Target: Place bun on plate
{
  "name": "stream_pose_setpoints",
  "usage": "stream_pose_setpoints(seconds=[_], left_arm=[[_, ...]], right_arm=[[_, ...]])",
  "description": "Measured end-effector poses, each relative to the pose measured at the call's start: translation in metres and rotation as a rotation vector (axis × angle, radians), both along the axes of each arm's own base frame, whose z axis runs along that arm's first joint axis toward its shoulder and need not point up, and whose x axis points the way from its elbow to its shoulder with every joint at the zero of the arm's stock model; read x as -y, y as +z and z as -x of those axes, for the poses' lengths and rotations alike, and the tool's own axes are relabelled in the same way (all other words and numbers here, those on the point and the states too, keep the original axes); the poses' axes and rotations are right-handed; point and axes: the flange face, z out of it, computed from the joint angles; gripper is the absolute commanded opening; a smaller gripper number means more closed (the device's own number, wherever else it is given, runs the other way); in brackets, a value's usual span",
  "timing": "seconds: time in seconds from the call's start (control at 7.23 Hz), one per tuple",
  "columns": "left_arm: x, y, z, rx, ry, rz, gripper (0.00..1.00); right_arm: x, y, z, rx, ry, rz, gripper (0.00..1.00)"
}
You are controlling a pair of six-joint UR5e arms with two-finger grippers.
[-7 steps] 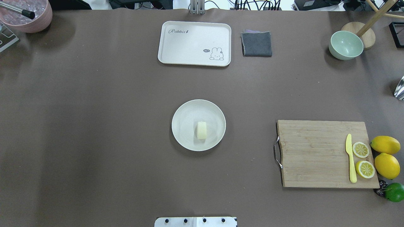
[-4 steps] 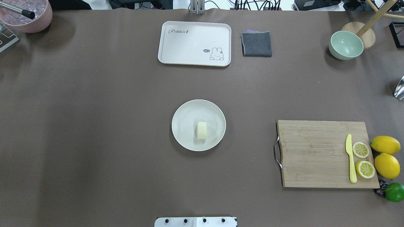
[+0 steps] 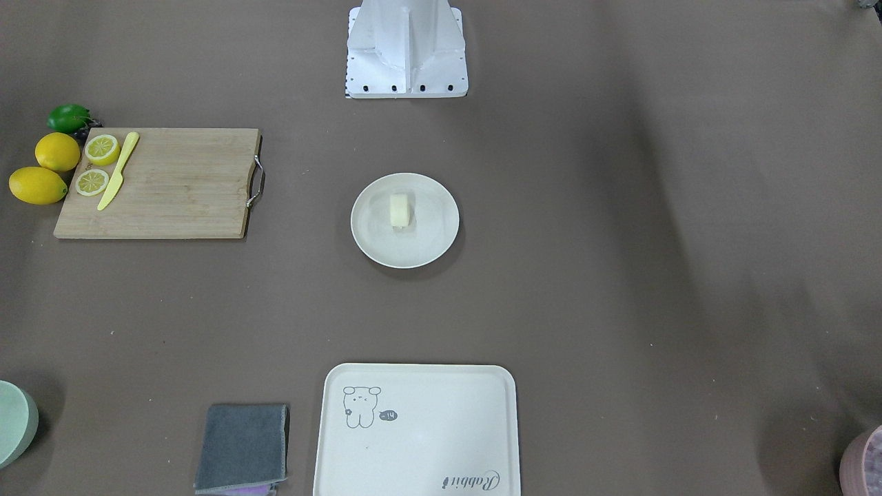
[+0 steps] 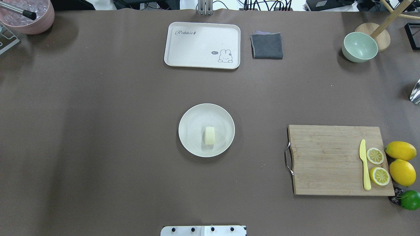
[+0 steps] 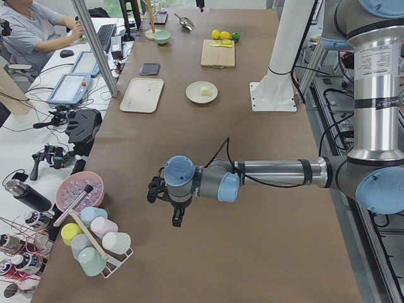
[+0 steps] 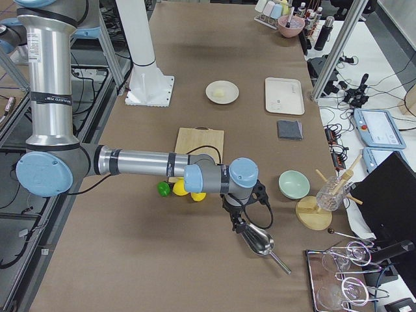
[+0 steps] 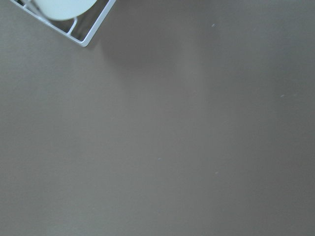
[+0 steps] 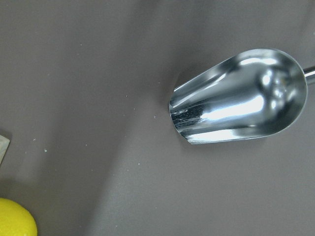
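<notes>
Nothing has moved on the bench (image 4: 98, 137), so the job looks done.

It all looks just the same as a moment ago. My two arms are out at the far ends, well away from the middle. The plate (image 4: 193, 115) sits in the middle. The bun (image 4: 209, 135) lies in it, a bit toward my side. My left gripper (image 5: 178, 219) and right gripper (image 6: 238, 224) show only from the side, so I cannot tell if they are open or closed.
</notes>
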Motion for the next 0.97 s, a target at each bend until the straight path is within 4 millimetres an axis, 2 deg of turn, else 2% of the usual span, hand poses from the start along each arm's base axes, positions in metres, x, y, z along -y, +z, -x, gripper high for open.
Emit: stream_pose_setpoints(seconds=[0.55,0.97], left_arm=[[0.010,-0.019,0.007,0.112,-0.019,-0.039,0.97],[0.005,-0.016,0.008,0.117,-0.020,-0.031,0.97]], right_arm=[[0.002,-0.004,0.000,0.002,0.001,-0.008,1.00],[0.001,-0.003,0.000,0.005,0.002,-0.007,1.00]])
